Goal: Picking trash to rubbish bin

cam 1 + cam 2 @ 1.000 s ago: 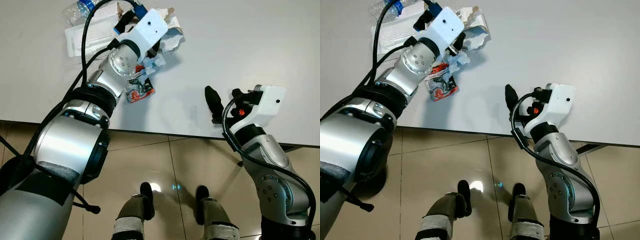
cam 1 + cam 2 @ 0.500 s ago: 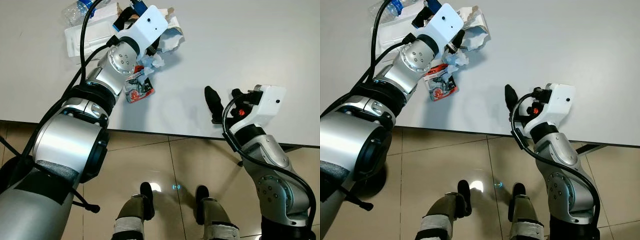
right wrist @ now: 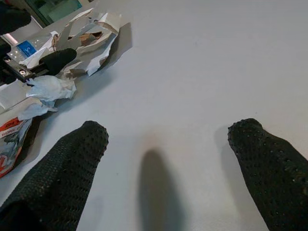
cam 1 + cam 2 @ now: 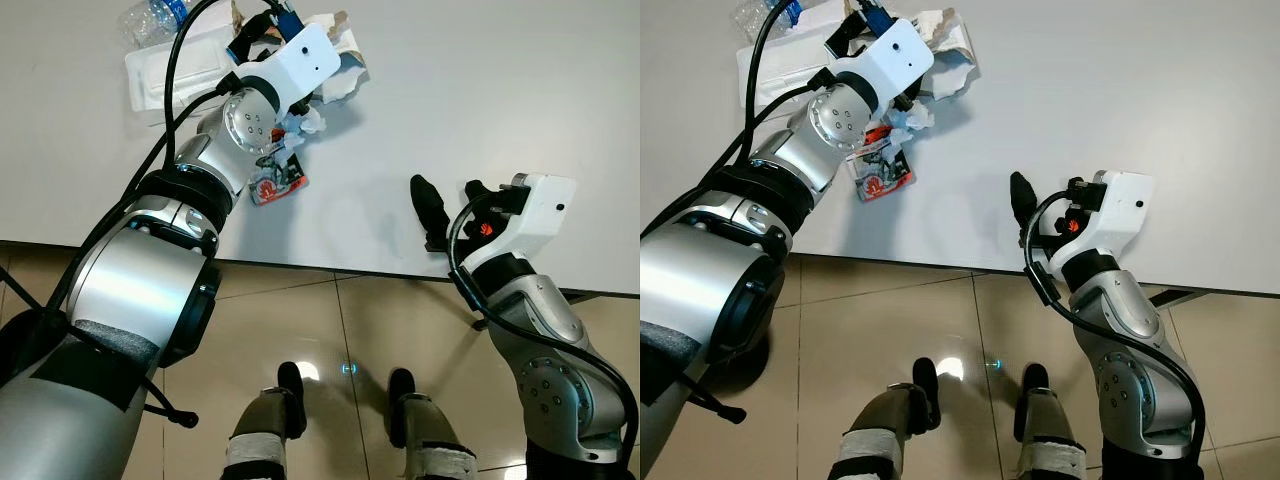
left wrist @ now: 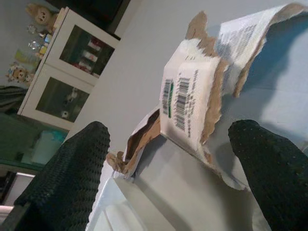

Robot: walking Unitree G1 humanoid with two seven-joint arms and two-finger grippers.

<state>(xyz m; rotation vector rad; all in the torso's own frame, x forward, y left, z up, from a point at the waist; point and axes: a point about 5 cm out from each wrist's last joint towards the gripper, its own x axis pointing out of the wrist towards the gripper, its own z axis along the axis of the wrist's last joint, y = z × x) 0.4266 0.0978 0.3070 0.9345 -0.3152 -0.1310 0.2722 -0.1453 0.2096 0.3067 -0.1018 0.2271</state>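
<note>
Left gripper (image 5: pixel 168 144) reached to 11 o'clock on the white counter (image 4: pixel 480 90), fingers (image 5: pixel 67 178) spread wide, released, either side of the torn paper package (image 5: pixel 192 101). Crumpled tissue (image 3: pixel 50 88) and red snack wrapper (image 4: pixel 277 182) just beside. Right gripper (image 3: pixel 166 168) at 4 o'clock, fingers parted, grasping nothing, above bare counter.

- Big plain white table (image 4: pixel 480 90), smooth matte top with a dark front edge.
- Under and in front of it, glossy beige floor tiles (image 4: pixel 330 330) with thin grout lines, catching a bright spot of light.
- Far off, a white cabinet (image 5: pixel 72 72) with glass doors, small stuff on its shelves, stuffed toys (image 5: pixel 41 12) on top.
</note>
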